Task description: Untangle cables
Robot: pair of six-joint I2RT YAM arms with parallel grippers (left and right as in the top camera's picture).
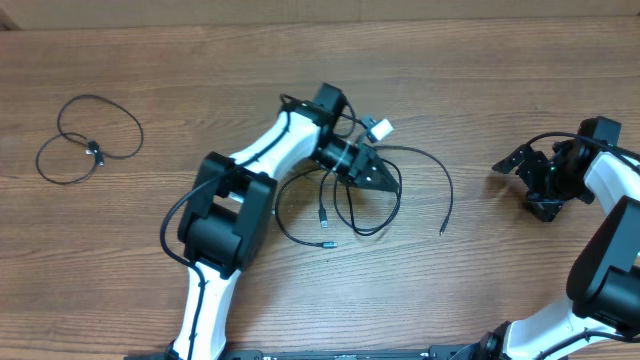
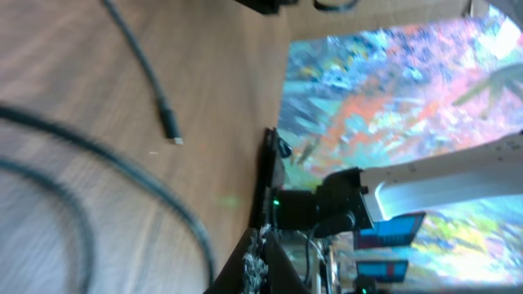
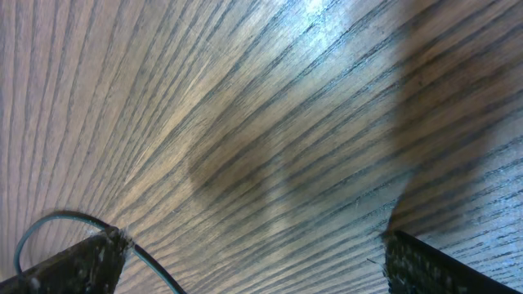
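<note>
Thin black cables with silver plug ends (image 1: 450, 190) lie looped under my left fingers (image 1: 385, 178), which are pressed together; right fingers (image 3: 73, 265) spread, well apart. A hard pull could cinch them.

cables (image 1: 322, 212): black | table (image 1: 150, 60): brown, streaked wood grain | left arm (image 1: 275, 145): white shell, black joints

Your left arm (image 1: 262, 152) reaches from the near edge to mid-table, the left gripper (image 1: 380, 177) pinched closed, pointing right. Your right arm (image 1: 612, 250) bends at the right edge, with the right gripper (image 1: 527, 186) spread wide, facing left.
</note>
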